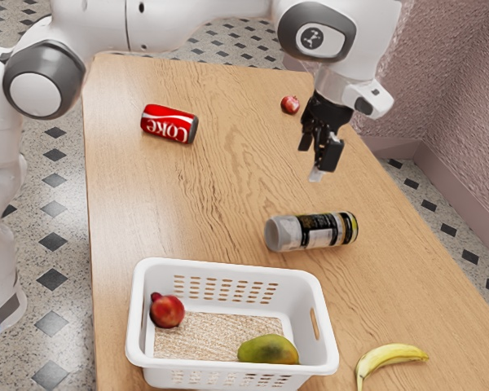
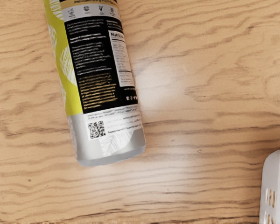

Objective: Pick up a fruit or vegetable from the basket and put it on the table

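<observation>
My gripper (image 1: 316, 153) hangs above the table beyond the can, its fingers apart with nothing between them. In the exterior view, the white basket (image 1: 228, 376) stands near the front edge of the picture. Inside it lie a red fruit (image 1: 168, 312) at the left and a green-yellow mango (image 1: 268, 350) toward the right front, apart from each other. The basket's corner (image 2: 273, 179) also shows in the wrist view. The wooden table (image 1: 220, 195) carries the basket.
A cylindrical can (image 1: 314, 231) lies on its side between gripper and basket; the wrist view shows this can (image 2: 100, 79) close below. A banana (image 1: 389, 355) lies right of the basket. Farther back are a Coke can (image 1: 169, 124) and a small red fruit (image 1: 290, 104).
</observation>
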You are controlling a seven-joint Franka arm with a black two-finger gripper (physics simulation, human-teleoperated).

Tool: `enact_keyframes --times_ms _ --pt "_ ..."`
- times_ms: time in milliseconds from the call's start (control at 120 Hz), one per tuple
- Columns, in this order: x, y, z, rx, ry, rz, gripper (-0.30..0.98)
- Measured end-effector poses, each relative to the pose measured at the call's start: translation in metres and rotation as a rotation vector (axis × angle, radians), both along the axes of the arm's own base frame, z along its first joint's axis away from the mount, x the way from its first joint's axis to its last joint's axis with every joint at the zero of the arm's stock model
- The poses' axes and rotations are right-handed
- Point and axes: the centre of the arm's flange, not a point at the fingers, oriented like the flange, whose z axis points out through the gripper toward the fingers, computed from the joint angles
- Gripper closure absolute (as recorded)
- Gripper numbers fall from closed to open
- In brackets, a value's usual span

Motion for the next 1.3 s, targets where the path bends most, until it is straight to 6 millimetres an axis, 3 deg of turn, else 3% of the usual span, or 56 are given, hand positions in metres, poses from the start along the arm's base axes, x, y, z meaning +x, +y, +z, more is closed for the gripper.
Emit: enact_keyframes --times_ms 283,400,575,750,1058,1175,1300 --pt "-0.009 0.008 0.004 -0.013 0.018 0.004 0.0" --pt "-0.021 0.002 0.009 0.003 0.015 -0.015 0.0" --pt "-0.04 -0.042 0.019 0.033 -0.019 -0.086 0.0" --pt "-0.084 -0.133 0.021 0.019 -0.026 -0.258 0.0" --pt "-0.191 -0.241 -0.029 -0.057 0.041 -0.562 0.0" --pt "-0.199 -0.253 -0.06 -0.076 0.068 -0.59 0.0" --pt "-0.167 -0.226 -0.061 -0.105 0.04 -0.522 0.0"
